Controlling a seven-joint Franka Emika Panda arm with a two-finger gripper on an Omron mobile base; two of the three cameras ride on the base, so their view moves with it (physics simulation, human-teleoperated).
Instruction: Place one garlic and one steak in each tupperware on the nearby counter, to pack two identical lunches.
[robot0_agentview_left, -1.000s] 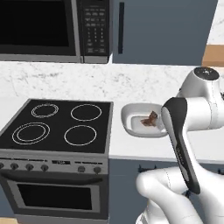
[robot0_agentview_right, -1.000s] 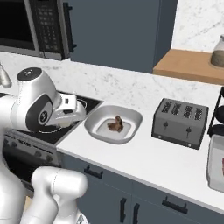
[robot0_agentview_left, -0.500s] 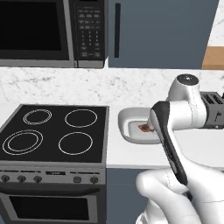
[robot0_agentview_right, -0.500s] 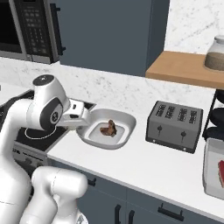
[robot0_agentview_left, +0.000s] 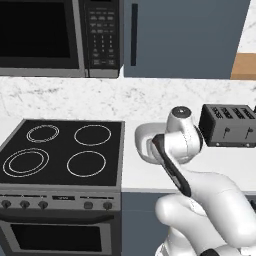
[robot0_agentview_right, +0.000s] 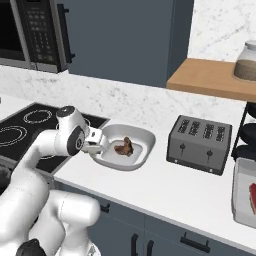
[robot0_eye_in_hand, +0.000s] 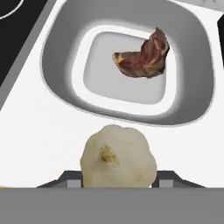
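The left base view looks forward and down from behind the arm's left side, taking in the stove (robot0_agentview_left: 62, 152), the microwave (robot0_agentview_left: 60, 37) and the toaster (robot0_agentview_left: 229, 125). The right base view looks from behind its right side, further along the counter (robot0_agentview_right: 165, 187), and shares the stove, toaster and white tupperware (robot0_agentview_right: 125, 146). The hand view sits close above that tupperware (robot0_eye_in_hand: 127, 65), looking down into it.

Lunch items at the white container
A brown steak chunk (robot0_eye_in_hand: 144, 56) lay inside the white tupperware (robot0_eye_in_hand: 57, 57); a pale garlic bulb (robot0_eye_in_hand: 118, 157) was held in my gripper by its rim.
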